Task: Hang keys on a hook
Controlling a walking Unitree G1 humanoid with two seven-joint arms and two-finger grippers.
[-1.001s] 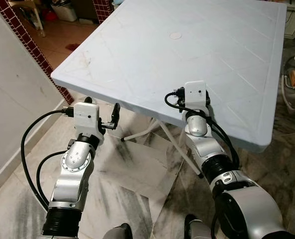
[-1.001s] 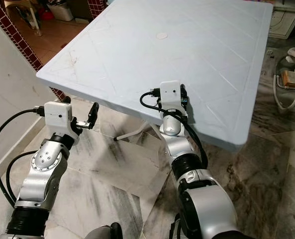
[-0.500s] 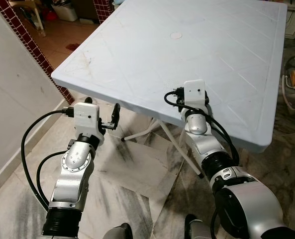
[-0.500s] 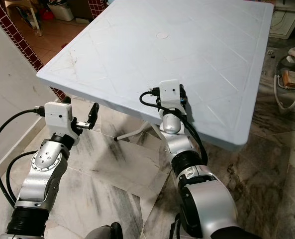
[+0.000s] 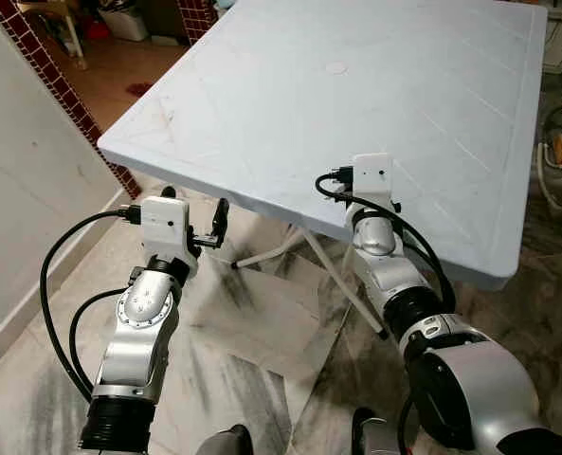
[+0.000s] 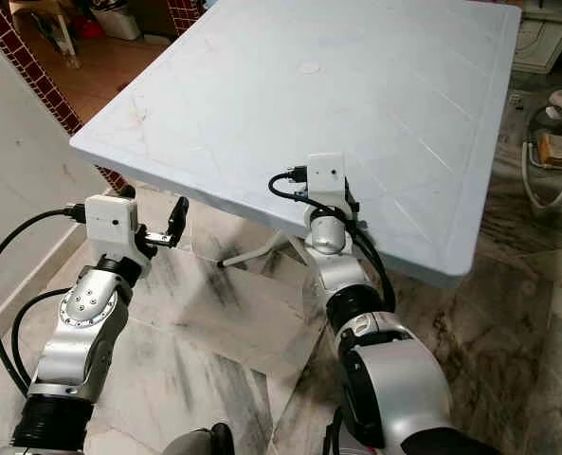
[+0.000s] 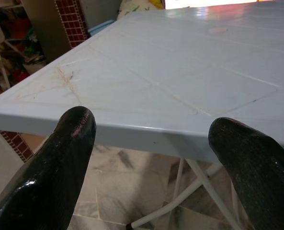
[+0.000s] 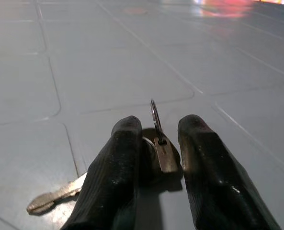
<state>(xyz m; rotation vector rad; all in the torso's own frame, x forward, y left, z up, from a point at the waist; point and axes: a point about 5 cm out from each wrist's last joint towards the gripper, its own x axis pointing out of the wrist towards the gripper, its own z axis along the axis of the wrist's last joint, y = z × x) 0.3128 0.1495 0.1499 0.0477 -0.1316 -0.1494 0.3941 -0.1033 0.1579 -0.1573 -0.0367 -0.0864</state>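
Right gripper is closing around the keys lying on the table, fingers nearly pinched, grip not yet certain | left gripper is hovering wide open, empty, at the table edge | keys: light, stiff, slippery metal, likely dangling; best pinched at the ring.

The table top lay bare and flat ahead of me, open to the far edge, except where the keys sat between my right gripper fingers. My left gripper faced the near table rim; open floor lay beneath, crossed by white table legs.
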